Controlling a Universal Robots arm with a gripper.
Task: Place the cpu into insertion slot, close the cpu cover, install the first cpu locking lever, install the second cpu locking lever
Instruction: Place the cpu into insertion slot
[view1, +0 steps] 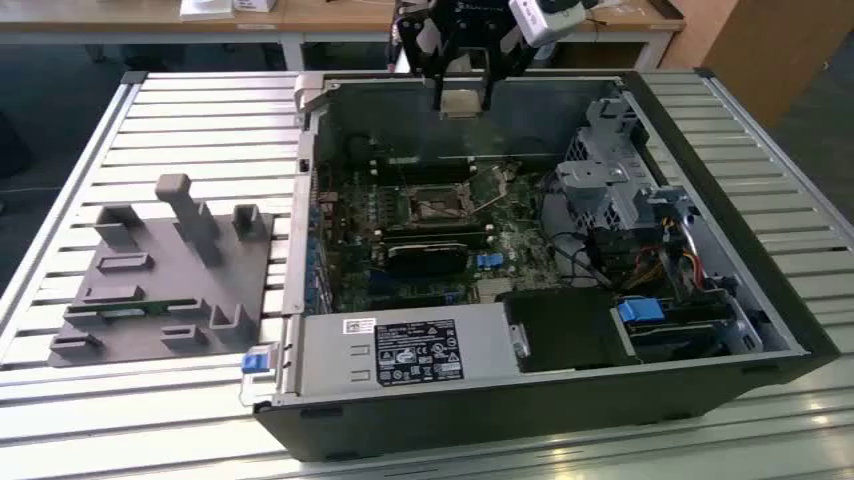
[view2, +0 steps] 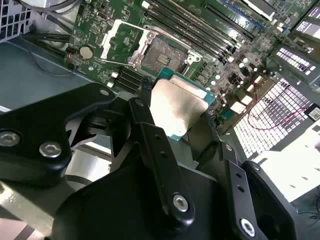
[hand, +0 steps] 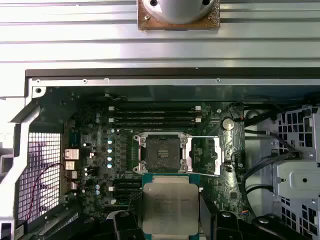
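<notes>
1. In the exterior view, a grey moulded fixture (view1: 160, 285) sits near the left edge of the slatted table (view1: 200, 100);
2. the open computer case (view1: 534, 410) lies across the table's middle and right; the insertion slot (view1: 437, 207) sits uncovered at the centre of the mainboard (view1: 400, 250);
3. in the first wrist view, the cpu cover (hand: 218, 155) is swung open just beside the slot;
4. the gripper (view1: 462, 98) hangs over the case's far edge, pinching the cpu (hand: 170, 202) by two opposite sides, clear of the board.

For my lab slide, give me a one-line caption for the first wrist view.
The gripper holds the cpu over the computer case; insertion slot bare, cpu cover swung open beside it.
</notes>
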